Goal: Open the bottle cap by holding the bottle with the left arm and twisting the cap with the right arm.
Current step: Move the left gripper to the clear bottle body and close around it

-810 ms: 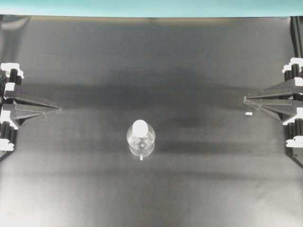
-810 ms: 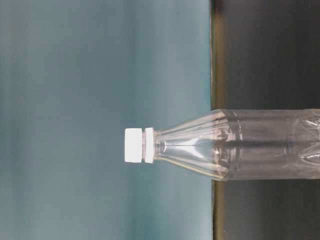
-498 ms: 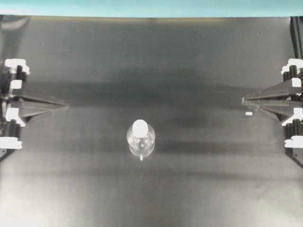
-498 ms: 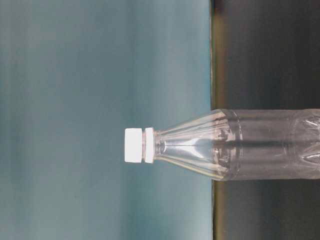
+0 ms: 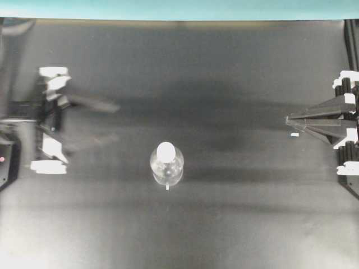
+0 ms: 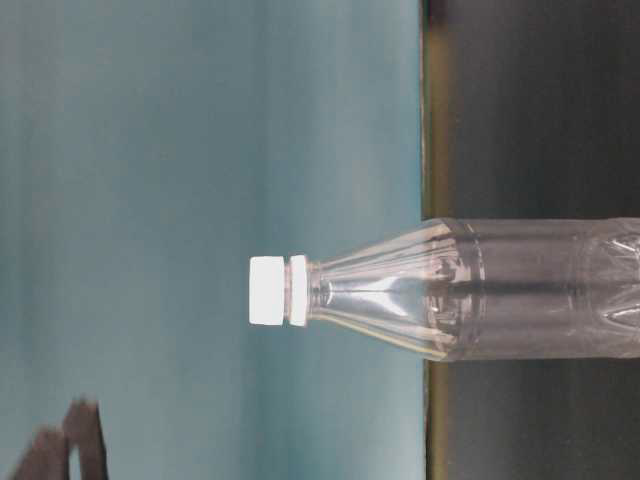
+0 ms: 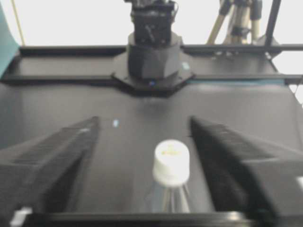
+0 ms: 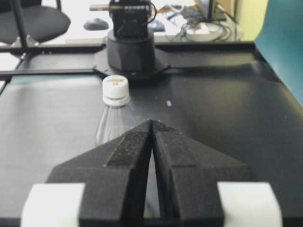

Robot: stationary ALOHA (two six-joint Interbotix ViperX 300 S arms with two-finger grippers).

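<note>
The clear bottle (image 5: 166,168) stands upright near the middle of the black mat, with its white bottle cap (image 5: 166,150) on. The table-level view is turned on its side and shows the bottle (image 6: 500,290) and cap (image 6: 266,290). My left gripper (image 5: 115,121) is open wide, blurred, and well apart from the bottle on its left. In the left wrist view the cap (image 7: 171,161) stands ahead of the spread jaws of that gripper (image 7: 144,122), nearer the right one. My right gripper (image 5: 288,119) is shut and empty at the far right. In its wrist view the gripper (image 8: 152,122) points just right of the bottle (image 8: 111,125).
A tiny white speck (image 5: 294,135) lies on the mat near the right gripper's tip. A teal backdrop (image 5: 179,8) runs along the far edge. A dark blurred shape (image 6: 70,445) shows in the corner of the table-level view. Each wrist view shows the opposite arm's base (image 7: 152,56).
The left gripper has spread its jaws wide and moved right, toward the bottle. The right gripper, the bottle and the cap have stayed where they were.
</note>
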